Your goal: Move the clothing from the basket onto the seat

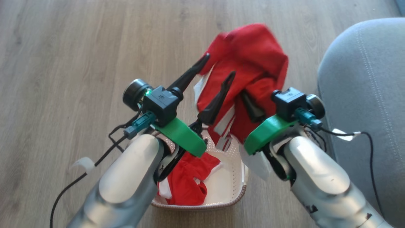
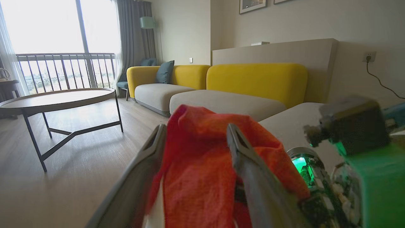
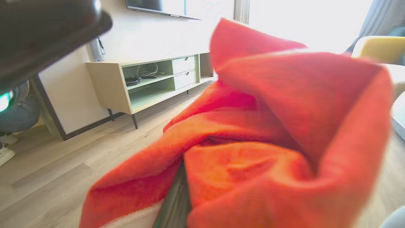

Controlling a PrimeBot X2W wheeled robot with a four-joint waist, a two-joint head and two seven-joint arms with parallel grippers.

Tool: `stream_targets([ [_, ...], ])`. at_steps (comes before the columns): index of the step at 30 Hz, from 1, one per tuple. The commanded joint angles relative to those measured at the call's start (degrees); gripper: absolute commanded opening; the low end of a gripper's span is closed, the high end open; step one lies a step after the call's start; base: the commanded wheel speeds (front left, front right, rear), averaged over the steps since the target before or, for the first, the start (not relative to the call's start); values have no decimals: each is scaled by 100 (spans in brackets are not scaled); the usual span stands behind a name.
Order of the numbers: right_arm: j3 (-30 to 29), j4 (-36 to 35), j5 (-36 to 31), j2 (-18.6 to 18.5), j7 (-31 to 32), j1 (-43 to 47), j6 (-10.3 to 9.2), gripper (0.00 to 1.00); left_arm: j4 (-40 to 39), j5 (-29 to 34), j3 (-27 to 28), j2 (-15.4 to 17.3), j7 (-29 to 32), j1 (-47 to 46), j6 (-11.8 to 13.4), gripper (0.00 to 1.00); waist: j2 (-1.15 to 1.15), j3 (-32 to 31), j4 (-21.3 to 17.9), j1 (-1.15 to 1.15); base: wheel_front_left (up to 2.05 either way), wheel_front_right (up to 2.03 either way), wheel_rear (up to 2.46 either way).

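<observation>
Pale wood-plank floor [image 1: 63, 47] runs under everything, in a bright living room with a balcony window [image 2: 47, 28], a yellow-backed sofa [image 2: 256, 79] and a low media cabinet [image 3: 142, 85] against a wall. The basket [image 1: 235, 194] stands on the floor between the two forearms, its near rim in sight and its far end hidden behind arms and cloth. The seat [image 1: 364, 95] rises just beside it on the right, its rounded, pale-stitched edge near the right wrist; planks stretch away to the left and beyond the basket. The clothing [image 1: 253, 57] hangs raised above the basket's far half, bunched red with white panels trailing down. The right gripper [image 1: 253, 109] is clenched on it, fingers buried in the folds. The left gripper [image 1: 220, 64] stands released, jaws spread wide, one finger at the cloth's left edge and the other in front of it. A second red-and-white piece [image 1: 186, 182] lies in the basket's near left corner. A round low table [image 2: 57, 98] stands well apart, and black cables [image 1: 370, 148] loop off both wrists.
</observation>
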Motion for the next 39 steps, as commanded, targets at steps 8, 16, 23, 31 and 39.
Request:
stream_targets([
  [8, -544, -416, -230, 7, -27, 159, 40, 0, 244, -140, -74, 402, -23, 52, 5, 100, 0, 31, -610, 0, 0, 0, 0],
  [16, -800, -587, -278, 24, -27, 432, 40, 0, 445, -140, -142, 562, -23, 274, 5, 100, 0, -71, -1435, 0, 0, 0, 0],
  [23, -937, -704, -272, 73, -27, 606, 40, 0, 508, -166, -100, 561, -23, 511, 5, 100, 0, -213, -2297, 0, 0, 0, 0],
  [31, -1151, -830, -270, 66, -27, 778, 40, 0, 399, -284, -131, 494, -23, 621, 5, 100, 0, -258, -3137, 0, 0, 0, 0],
  [39, -1868, -1277, -420, 69, -27, 1137, 40, 0, 418, -394, -515, 483, -23, 296, 5, 100, 0, -56, -3284, 0, 0, 0, 0],
])
